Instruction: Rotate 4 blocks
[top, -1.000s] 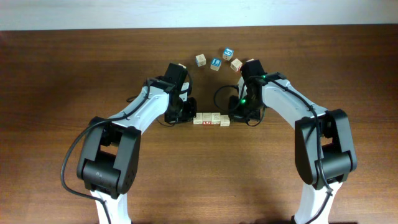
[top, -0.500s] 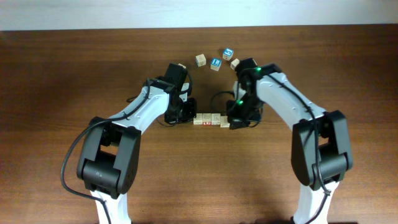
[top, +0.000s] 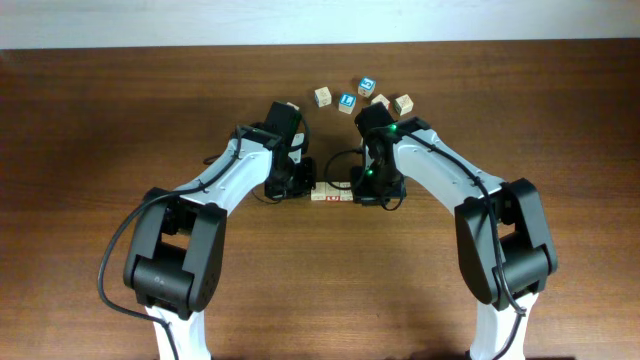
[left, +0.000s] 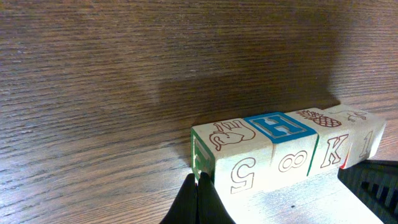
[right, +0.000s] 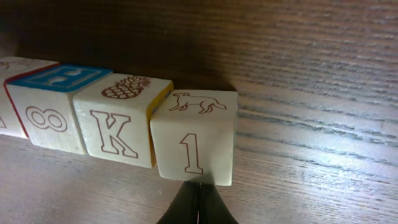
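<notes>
Wooden tabletop (top: 100, 120): we've left gripper (left: 198, 200) and right gripper (right: 199, 203) shut, empty, tips bracketing the block row (left: 280, 155) just ahead, presumably to pivot it.

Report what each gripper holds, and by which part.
Nothing is held. The left gripper is shut, tip at the 5 block; the right gripper is shut, tip at the 1 block.

I have two arms of smooth white shell with bulky black joints. My left arm (top: 225, 175) has a thin black cable (top: 118, 243) arcing along its outer side. My right arm (top: 440, 165) shows small glowing green lights (top: 393, 128) near the wrist. My left hand (left: 198, 194) and right hand (right: 198, 200) each taper to a slim black tip.
</notes>
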